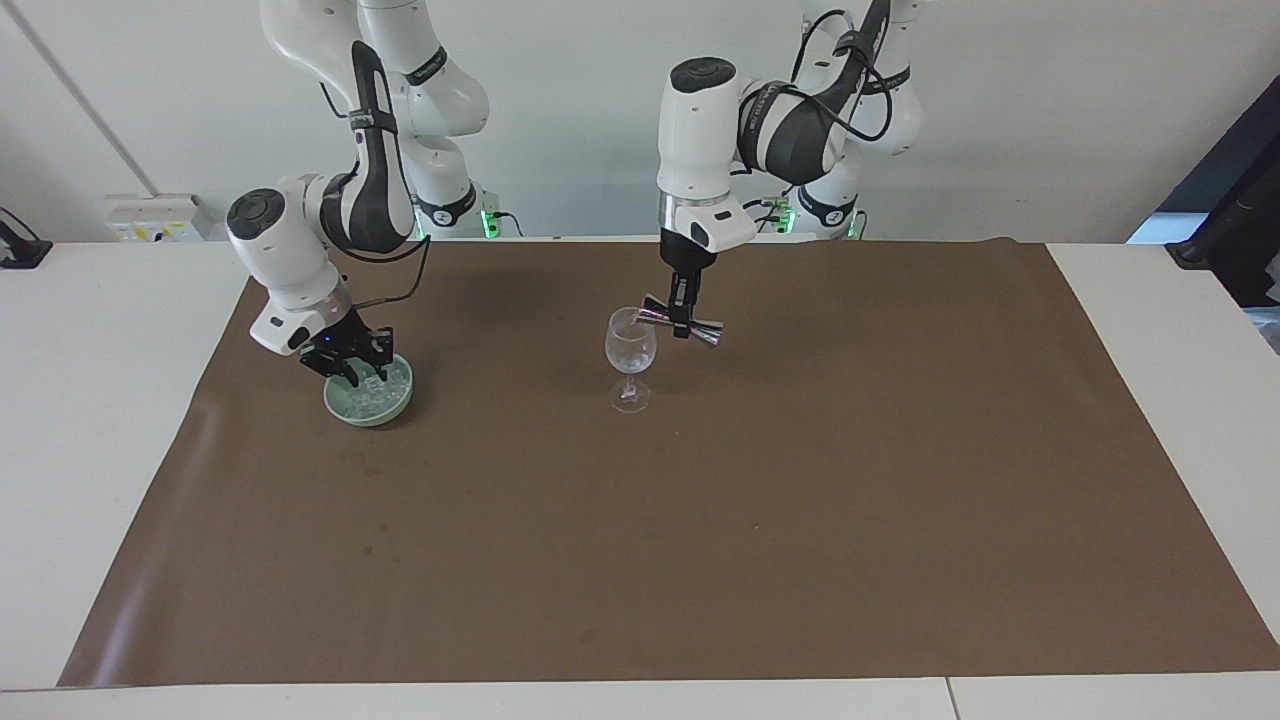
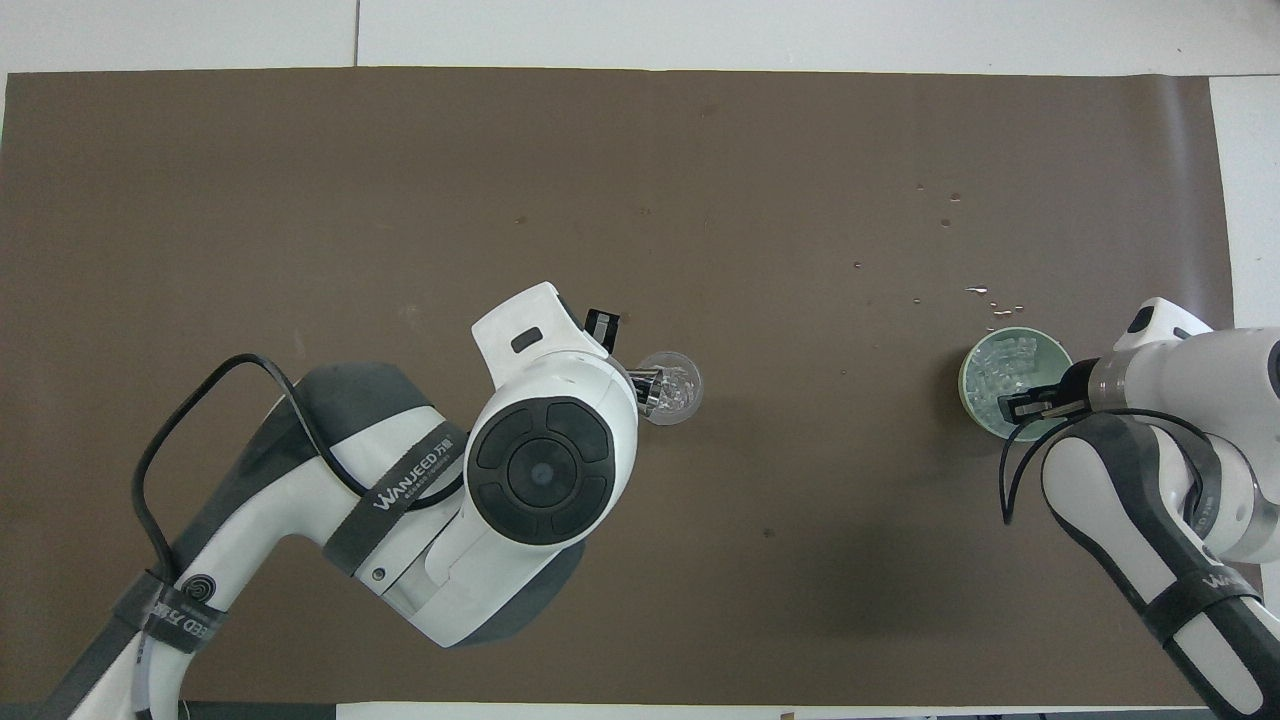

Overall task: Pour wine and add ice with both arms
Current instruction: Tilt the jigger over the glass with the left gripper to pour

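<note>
A clear stemmed glass (image 1: 630, 346) stands mid-mat; it also shows in the overhead view (image 2: 678, 388). My left gripper (image 1: 683, 322) is shut on a metal jigger (image 1: 700, 329). It holds the jigger on its side, with one mouth at the glass rim. In the overhead view the left arm hides all but the jigger's tip (image 2: 648, 388). A pale green bowl (image 1: 345, 408) holds several ice cubes (image 1: 384, 390) toward the right arm's end; the bowl (image 2: 968, 385) and ice (image 2: 1008, 358) also show from above. My right gripper (image 1: 352, 372) is down in the bowl among the ice (image 2: 1022, 406).
A brown mat (image 1: 700, 540) covers most of the white table (image 1: 90, 420). Small water drops (image 2: 985, 296) lie on the mat just farther from the robots than the bowl.
</note>
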You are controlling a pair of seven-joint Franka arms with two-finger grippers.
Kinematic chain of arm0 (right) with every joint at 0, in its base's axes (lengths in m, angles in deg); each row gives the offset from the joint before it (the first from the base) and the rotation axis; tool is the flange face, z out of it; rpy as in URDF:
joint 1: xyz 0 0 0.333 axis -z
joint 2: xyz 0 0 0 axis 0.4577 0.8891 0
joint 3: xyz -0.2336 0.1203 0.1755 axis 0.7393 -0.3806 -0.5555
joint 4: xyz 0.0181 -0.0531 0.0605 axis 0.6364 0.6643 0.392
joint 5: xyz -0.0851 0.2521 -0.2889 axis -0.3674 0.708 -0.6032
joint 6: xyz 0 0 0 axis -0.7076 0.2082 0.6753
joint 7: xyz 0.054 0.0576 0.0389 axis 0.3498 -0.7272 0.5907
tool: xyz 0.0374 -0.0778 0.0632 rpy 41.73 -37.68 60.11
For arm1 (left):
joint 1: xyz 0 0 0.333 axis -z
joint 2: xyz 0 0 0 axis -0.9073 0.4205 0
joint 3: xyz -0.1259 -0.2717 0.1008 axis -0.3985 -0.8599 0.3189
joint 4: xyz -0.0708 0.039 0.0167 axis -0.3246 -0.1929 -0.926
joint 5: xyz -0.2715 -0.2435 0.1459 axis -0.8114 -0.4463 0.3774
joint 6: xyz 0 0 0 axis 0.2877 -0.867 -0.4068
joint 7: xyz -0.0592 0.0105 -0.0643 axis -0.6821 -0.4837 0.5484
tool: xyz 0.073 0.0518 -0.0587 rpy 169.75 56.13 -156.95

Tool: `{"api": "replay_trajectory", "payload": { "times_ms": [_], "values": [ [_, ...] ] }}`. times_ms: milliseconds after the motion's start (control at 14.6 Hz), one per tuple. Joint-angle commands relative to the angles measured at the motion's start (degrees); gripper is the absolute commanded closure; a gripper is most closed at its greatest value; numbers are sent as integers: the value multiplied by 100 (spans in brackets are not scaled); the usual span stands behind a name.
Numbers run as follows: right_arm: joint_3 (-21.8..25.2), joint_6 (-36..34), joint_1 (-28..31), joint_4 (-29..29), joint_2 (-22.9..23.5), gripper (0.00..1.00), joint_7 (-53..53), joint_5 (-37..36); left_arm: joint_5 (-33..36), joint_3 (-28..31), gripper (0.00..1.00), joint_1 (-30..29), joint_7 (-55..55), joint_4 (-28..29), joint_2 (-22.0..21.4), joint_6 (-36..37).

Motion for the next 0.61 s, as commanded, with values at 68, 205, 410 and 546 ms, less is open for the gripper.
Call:
{"api": "replay_trajectory", "payload": {
  "times_ms": [68, 205, 410, 546],
  "values": [
    [-30, 104, 37, 204, -135, 56, -152, 119, 624, 74, 100, 232, 286, -191, 37, 235],
    [-39, 104, 37, 222, -144, 56, -152, 119, 897, 56, 100, 294, 331, -191, 19, 279],
    [-30, 104, 37, 239, -144, 56, -152, 119, 1212, 56, 100, 434, 418, -182, -16, 323],
    [-30, 113, 72, 231, -144, 60, -205, 119, 1477, 56, 100, 479, 725, -191, -7, 262]
  ]
}}
